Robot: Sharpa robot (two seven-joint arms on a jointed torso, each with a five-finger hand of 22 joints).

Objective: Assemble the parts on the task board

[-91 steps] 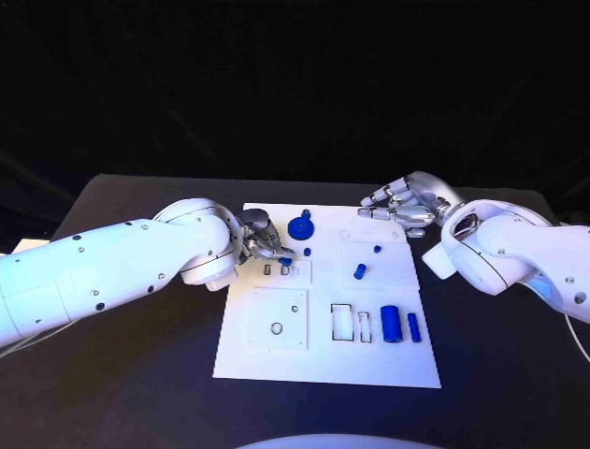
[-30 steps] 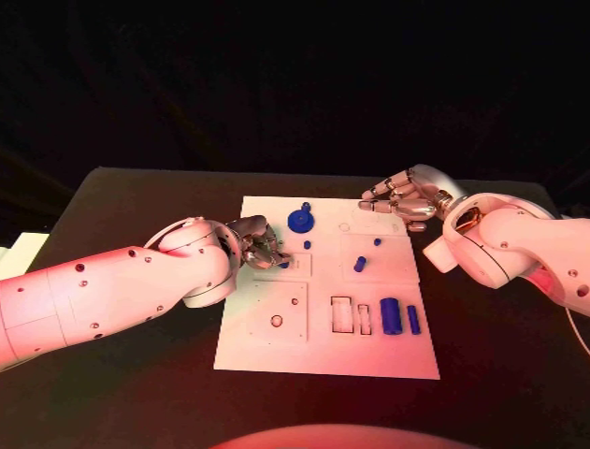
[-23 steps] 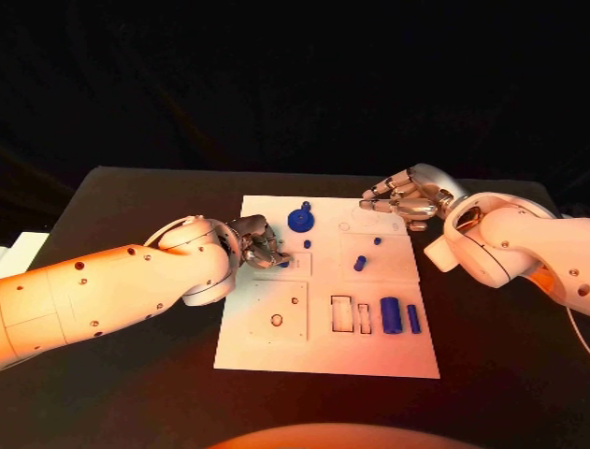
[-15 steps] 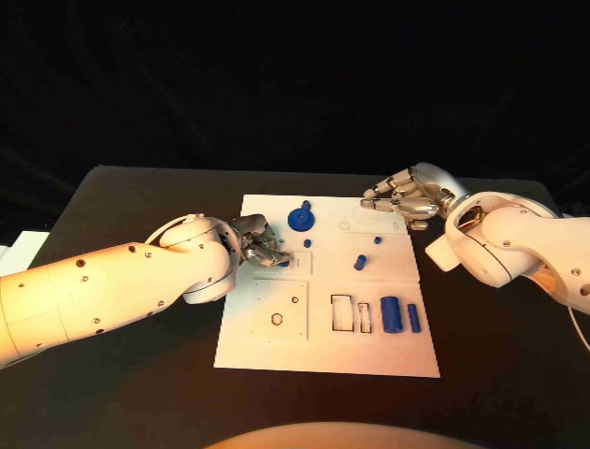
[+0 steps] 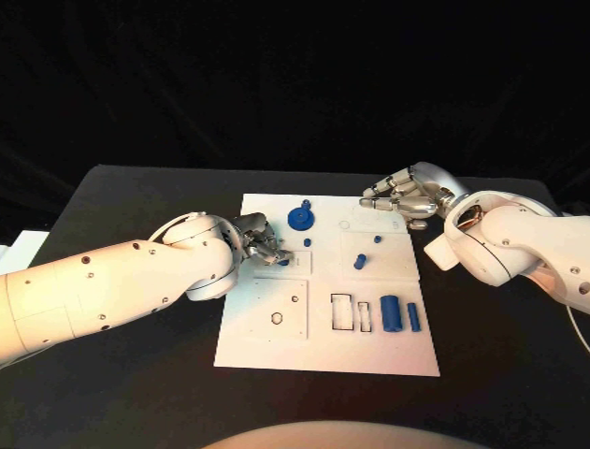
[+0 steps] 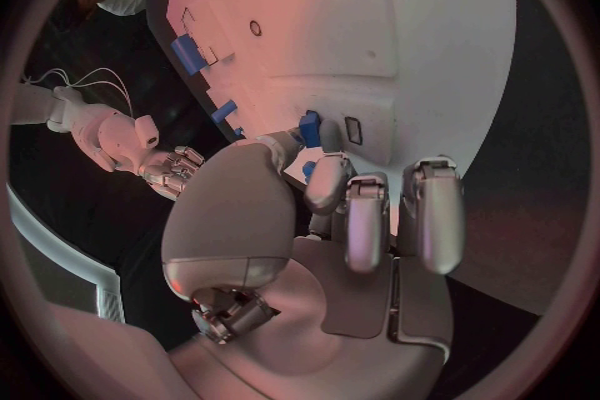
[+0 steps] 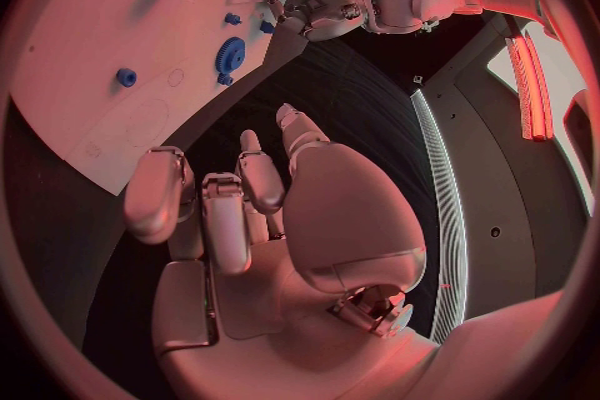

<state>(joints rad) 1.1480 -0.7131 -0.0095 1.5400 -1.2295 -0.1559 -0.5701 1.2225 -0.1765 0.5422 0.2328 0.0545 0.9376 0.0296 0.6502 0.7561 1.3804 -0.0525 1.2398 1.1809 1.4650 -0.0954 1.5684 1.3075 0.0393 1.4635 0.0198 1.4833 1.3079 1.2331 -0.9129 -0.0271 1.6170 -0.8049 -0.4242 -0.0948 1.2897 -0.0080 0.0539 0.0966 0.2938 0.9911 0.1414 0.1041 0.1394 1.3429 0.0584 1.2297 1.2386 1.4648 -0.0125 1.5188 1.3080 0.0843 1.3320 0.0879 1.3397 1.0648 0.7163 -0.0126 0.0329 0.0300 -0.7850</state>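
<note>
Task board lies on black table; left hand pinches a blue part.

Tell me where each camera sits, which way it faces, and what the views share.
Head view: on the robot's head, looking down at the task board; both arms enter.
Left wrist view: behind the left hand, facing the board and a blue part.
Right wrist view: behind the right hand, beside the board's edge.
All share the board.

Left hand is mostly in view beyond the left arm; whether its fingertips actually grip the small blue part is unclear.
</note>
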